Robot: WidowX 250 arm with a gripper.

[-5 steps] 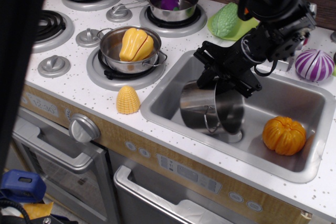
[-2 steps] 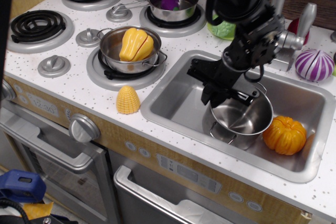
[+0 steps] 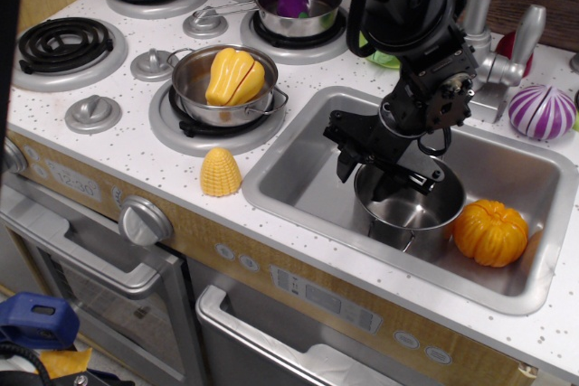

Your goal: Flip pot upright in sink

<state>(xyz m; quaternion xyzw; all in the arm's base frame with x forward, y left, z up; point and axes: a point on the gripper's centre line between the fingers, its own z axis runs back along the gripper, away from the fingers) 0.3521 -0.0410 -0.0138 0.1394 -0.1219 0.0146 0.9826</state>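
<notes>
found shiny cylindrical steel pot [image 3: 412, 210] upright, mouth up, toward the front edge of the silver-grey rectangular metal sink [image 3: 298, 174], just beside orange toy pumpkin [image 3: 489, 233]. noted black gripper [image 3: 375, 162] at pot's back rim; released, not clenched.

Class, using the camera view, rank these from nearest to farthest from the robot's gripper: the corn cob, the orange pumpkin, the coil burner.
From the gripper:
1. Orange pumpkin, in the sink's right end.
2. Corn cob, on the counter left of the sink.
3. Coil burner, far left on the stove.
</notes>
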